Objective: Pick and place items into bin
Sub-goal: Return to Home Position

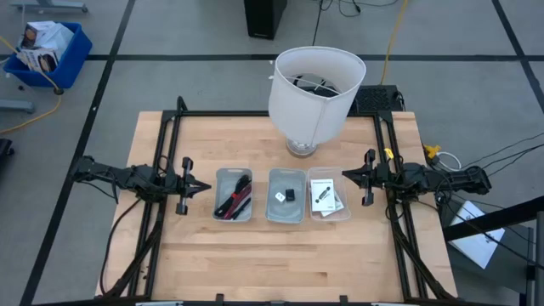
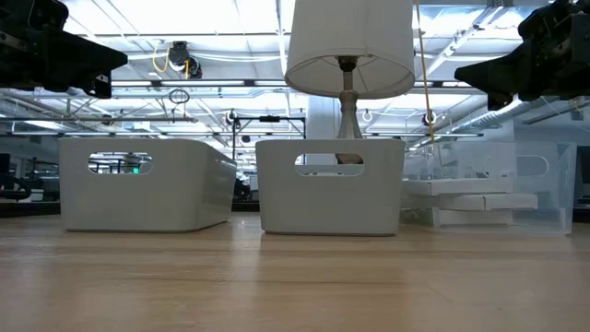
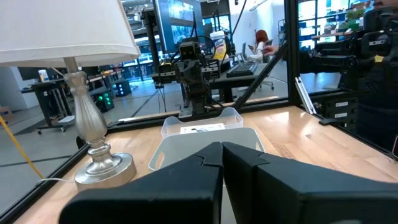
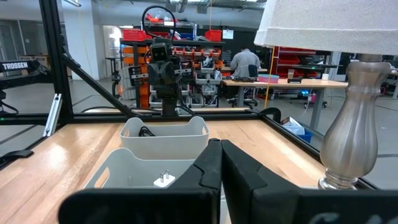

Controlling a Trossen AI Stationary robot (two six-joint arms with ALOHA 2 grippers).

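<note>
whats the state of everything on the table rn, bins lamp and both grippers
left gripper, shut, empty, beside the left grey bin
right gripper, shut, empty, beside the clear bin
left grey bin, upright, holds black and red cable bundles
middle grey bin, upright, holds a black cube and a white piece
clear bin, upright, holds white packets
lamp, upright behind the bins

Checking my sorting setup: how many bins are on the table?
3, in a row between the left gripper and right gripper: left bin with cables, middle bin with small pieces, transparent bin with white packets on the right. None seems hidden.
</note>
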